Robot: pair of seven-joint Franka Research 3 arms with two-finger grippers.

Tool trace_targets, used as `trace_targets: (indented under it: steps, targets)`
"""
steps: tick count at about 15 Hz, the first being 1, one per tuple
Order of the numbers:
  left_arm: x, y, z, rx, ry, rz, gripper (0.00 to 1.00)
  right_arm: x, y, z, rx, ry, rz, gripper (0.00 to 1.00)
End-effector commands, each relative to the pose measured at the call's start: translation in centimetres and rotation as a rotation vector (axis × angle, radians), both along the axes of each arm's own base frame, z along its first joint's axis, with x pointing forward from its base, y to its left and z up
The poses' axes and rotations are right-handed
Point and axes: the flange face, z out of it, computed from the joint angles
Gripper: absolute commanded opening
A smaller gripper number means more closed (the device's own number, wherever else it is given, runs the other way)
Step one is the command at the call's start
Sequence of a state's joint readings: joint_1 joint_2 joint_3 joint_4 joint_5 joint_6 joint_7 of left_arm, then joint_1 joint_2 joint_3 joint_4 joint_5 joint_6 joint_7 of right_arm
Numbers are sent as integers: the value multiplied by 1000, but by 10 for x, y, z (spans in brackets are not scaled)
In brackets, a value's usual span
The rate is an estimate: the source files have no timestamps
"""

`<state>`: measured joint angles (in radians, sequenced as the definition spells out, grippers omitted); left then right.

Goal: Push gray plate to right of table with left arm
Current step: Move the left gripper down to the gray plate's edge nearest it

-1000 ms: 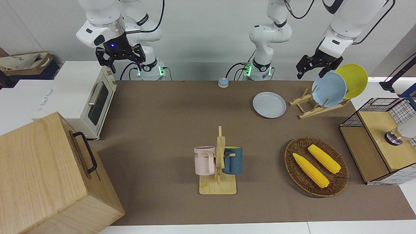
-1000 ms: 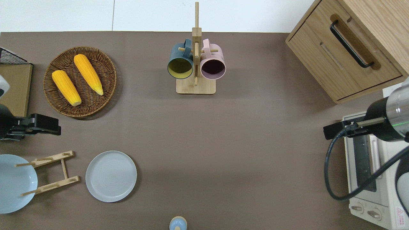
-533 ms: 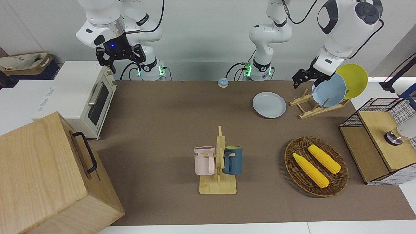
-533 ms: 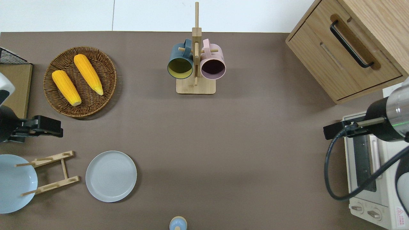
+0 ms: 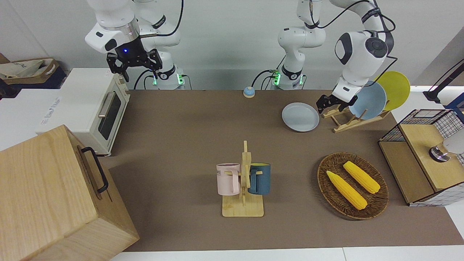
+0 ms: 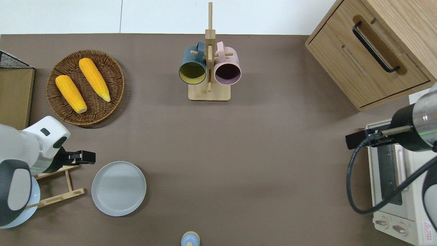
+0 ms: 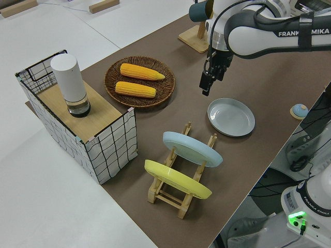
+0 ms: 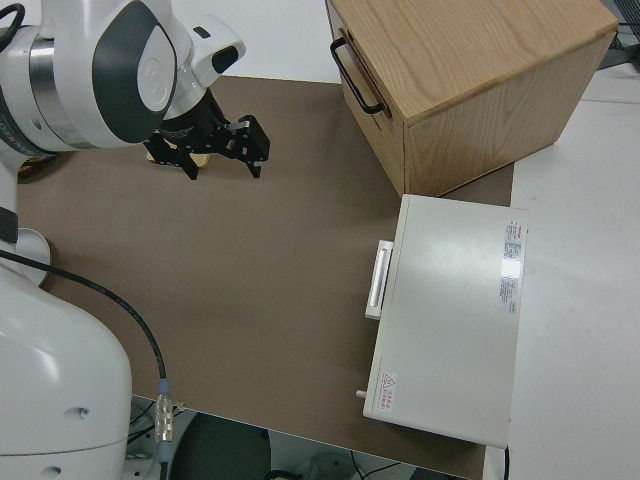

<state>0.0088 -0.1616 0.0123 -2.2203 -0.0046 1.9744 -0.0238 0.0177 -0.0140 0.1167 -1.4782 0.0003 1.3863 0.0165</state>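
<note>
The gray plate (image 5: 300, 116) (image 6: 118, 188) (image 7: 231, 117) lies flat on the brown table (image 5: 181, 145), near the robots and toward the left arm's end. My left gripper (image 5: 328, 106) (image 6: 89, 157) (image 7: 206, 89) hangs open and empty. It is over the spot where the wooden rack's end meets the plate's rim, not touching the plate. The right gripper (image 5: 135, 69) (image 8: 222, 158) is parked, open and empty.
A wooden rack (image 5: 344, 121) beside the gray plate holds a light-blue plate (image 5: 368, 101) and a yellow plate (image 5: 395, 87). A corn basket (image 6: 85, 87), a mug stand (image 6: 209, 68), a small bell (image 5: 248, 92), a wire crate (image 5: 420, 156), a toaster oven (image 5: 92, 108) and a wooden cabinet (image 5: 54, 195) also stand here.
The left arm has swung down and inward, from over the table's end by the rack to the gray plate's rim. Plate and right arm have not moved.
</note>
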Motion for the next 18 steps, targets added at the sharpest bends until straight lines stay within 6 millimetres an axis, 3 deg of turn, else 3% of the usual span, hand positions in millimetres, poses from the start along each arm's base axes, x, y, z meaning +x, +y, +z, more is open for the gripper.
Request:
trace_targets:
  steps: [1,7,11,12,13,16,17,18]
  targets:
    - [-36,7,-42,13,-46,-35,1000,-2,-3,4,2,2,-18,983]
    - [-71,11,-110,9,-73,-83,1000,-2,-2,4,4,2,-16,983]
    - [-73,11,-123,7,-47,-84,989,-2,-2,4,4,2,-17,983]
    - [-72,11,-126,7,-44,-85,954,-2,-2,4,4,2,-17,983]
    - [-73,11,-129,6,-34,-84,840,-2,-2,4,4,2,-17,983]
    - [-71,11,-137,6,-33,-84,720,-2,-3,4,2,2,-18,983]
    - [-70,11,-142,6,-29,-84,603,-2,-2,4,4,2,-16,983]
    - [-71,11,-144,5,-17,-81,424,-2,-2,4,4,2,-17,983]
